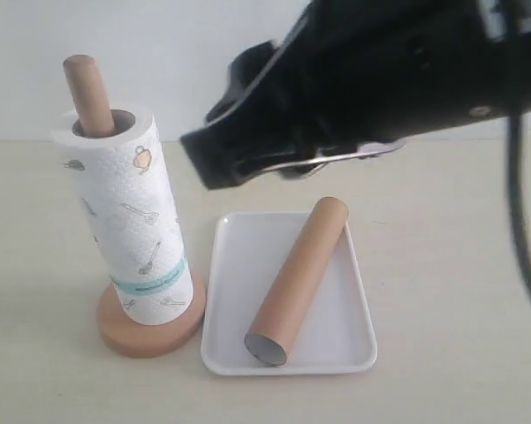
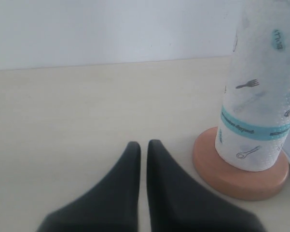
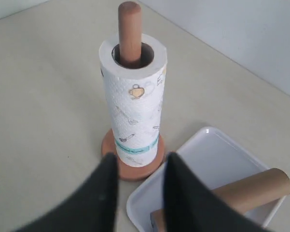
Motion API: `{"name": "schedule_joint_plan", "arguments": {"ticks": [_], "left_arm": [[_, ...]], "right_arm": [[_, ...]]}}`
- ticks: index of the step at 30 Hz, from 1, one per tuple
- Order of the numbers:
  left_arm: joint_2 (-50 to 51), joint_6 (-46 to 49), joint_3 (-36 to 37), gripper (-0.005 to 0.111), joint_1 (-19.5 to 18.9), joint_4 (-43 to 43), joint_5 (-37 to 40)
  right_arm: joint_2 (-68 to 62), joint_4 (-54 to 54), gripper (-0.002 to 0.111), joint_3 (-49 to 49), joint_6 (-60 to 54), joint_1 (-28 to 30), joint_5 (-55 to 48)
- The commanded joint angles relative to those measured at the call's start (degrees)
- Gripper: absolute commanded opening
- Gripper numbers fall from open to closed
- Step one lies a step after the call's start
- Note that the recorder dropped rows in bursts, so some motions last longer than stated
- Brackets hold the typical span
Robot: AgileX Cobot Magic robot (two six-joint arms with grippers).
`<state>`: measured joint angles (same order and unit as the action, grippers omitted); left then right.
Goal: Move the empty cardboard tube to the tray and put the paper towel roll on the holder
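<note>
Evidently both jobs look done: the roll [image 1: 128,221] stands threaded on the holder [image 1: 87,93] at nine o'clock of the tray [image 1: 234,265], the tube [image 1: 299,281] lies slantwise inside its rim, so the left tool [image 2: 144,144] rests pressed together and the right tool [image 3: 141,158] hangs spread, both empty.

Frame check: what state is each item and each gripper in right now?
holder: standing, loaded, pole top showing.
paper towel roll: upright, threaded on the holder's pole, sitting on its base.
tray: occupied by one item.
empty cardboard tube: lying diagonally inside the tray.
left gripper: shut, empty.
right gripper: open, empty.
</note>
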<state>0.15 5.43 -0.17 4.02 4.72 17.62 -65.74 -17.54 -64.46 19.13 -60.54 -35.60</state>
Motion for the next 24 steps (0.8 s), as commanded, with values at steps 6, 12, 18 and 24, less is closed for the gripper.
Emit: {"name": "schedule_joint_plan", "arguments": {"ticks": [6,12,18,24], "left_arm": [[-0.15,0.18,0.17,0.004,-0.09,0.39,-0.03],[-0.15,0.18,0.17,0.004,-0.09,0.39,-0.03],[-0.15,0.18,0.17,0.004,-0.09,0.39,-0.03],[-0.15,0.18,0.17,0.004,-0.09,0.39,-0.03]], "right_arm": [[9.05,0.08,0.003,-0.04,1.43,-0.02,-2.33],[11.11,0.08,0.003,-0.04,1.43,-0.02,-1.99],[12.85,-0.73,0.003,-0.04,1.52,0.08,-2.09],[14.57,-2.12,0.003,1.4,0.9,8.84,-0.21]]}}
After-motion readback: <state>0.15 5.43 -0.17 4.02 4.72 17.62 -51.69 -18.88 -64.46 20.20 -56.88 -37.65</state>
